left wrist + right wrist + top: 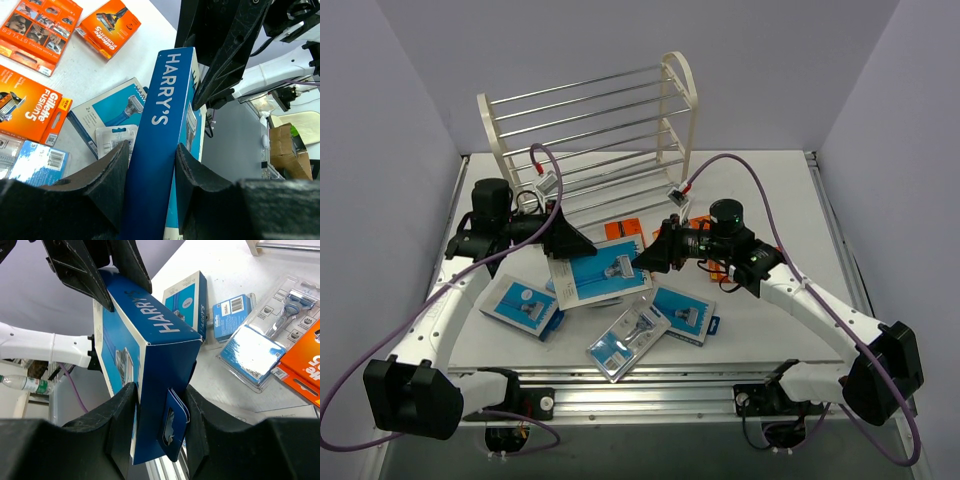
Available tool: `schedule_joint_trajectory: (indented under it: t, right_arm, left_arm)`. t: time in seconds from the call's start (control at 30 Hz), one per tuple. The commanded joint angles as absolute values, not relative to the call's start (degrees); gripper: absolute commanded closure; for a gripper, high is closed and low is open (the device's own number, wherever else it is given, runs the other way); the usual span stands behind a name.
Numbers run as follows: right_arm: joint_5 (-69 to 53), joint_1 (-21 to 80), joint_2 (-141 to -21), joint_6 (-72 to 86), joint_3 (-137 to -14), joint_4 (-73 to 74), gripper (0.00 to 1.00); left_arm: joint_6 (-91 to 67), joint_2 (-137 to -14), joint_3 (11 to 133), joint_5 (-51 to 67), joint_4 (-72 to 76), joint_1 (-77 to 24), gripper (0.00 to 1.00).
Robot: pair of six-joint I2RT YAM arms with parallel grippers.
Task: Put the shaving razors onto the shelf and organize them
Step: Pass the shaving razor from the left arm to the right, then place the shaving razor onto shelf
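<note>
Both grippers hold one blue Harry's razor box (pixel 600 272) above the table's middle, tilted on edge. My left gripper (pixel 580 243) is shut on its left end, and in the left wrist view the box (pixel 160 135) stands between the fingers of that gripper (pixel 152 170). My right gripper (pixel 646 258) is shut on the right end, clamping the box (pixel 145 355) beside its hang tab, its fingertips (pixel 157 415) on either face. The white shelf (pixel 590 130) with chrome rods stands behind, with no pack on its rods.
On the table lie a blue box (pixel 525 305) at left, another blue box (pixel 685 315) at right, a clear blister pack (pixel 627 343) near the front, and orange packs (pixel 625 230) by the shelf's foot. More orange packs (pixel 42 25) show in the left wrist view.
</note>
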State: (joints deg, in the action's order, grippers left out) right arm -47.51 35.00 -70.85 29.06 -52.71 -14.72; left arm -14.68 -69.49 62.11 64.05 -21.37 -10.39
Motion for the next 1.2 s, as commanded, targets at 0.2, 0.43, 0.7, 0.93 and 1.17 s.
schedule_joint_trajectory:
  t: [0.2, 0.43, 0.7, 0.93, 1.17]
  right_arm:
    - [-51.45, 42.72, -69.52, 33.58, -51.85, -19.18, 1.00]
    - [-49.75, 38.85, -69.87, 37.61, -48.96, -23.55, 1.00]
    - [-48.87, 36.30, -68.73, 38.14, -47.38, -22.59, 1.00]
    - [-45.27, 34.90, -67.59, 39.11, -46.41, -19.78, 1.00]
    - [-39.21, 30.85, -66.45, 45.07, -47.72, -18.63, 1.00]
  left_arm:
    - [-15.83, -69.61, 63.54, 42.37, -13.70, -9.84, 0.78]
    - [-13.80, -68.29, 63.81, 34.90, -16.61, -9.93, 0.40]
    - [-12.66, -67.33, 64.07, 29.80, -18.46, -9.84, 0.22]
    - [-12.31, -64.34, 63.55, 23.39, -18.63, -10.19, 0.21]
    - [-12.30, -61.26, 62.58, 19.43, -18.02, -11.07, 0.21]
